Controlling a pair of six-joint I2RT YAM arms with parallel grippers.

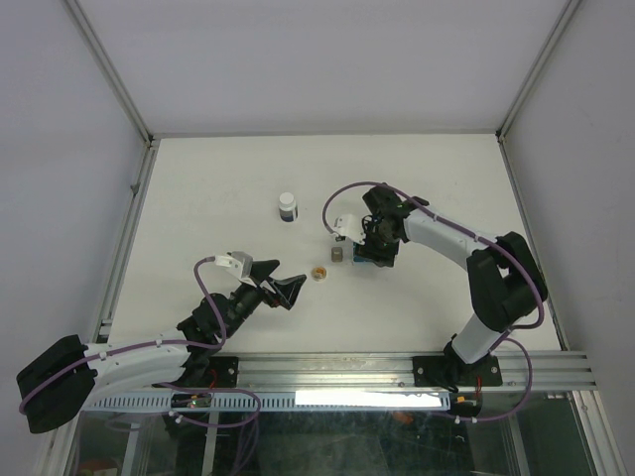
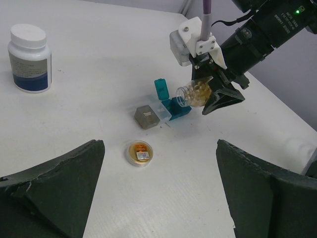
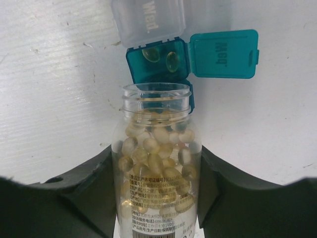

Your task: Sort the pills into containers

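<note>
My right gripper (image 1: pixel 371 245) is shut on a clear pill bottle (image 3: pixel 157 163) full of yellow softgels. The bottle is tipped, with its open mouth just above the teal-blue box (image 3: pixel 157 62). That box is open, its lid (image 3: pixel 224 53) is flipped aside, and two yellow pills (image 3: pixel 171 59) lie inside. The left wrist view also shows the bottle (image 2: pixel 194 94), the teal box (image 2: pixel 176 108) and the small grey box (image 2: pixel 146 117) beside it, with a clear lid (image 2: pixel 162 110) between them. My left gripper (image 2: pixel 161 171) is open and empty, near the bottle's amber cap (image 2: pixel 139 152).
A white bottle with a blue label (image 2: pixel 29 58) stands upright at the back left of the boxes, and also shows in the top view (image 1: pixel 288 207). The amber cap (image 1: pixel 319 273) lies on the white table (image 1: pixel 218 198). Grey walls enclose the table.
</note>
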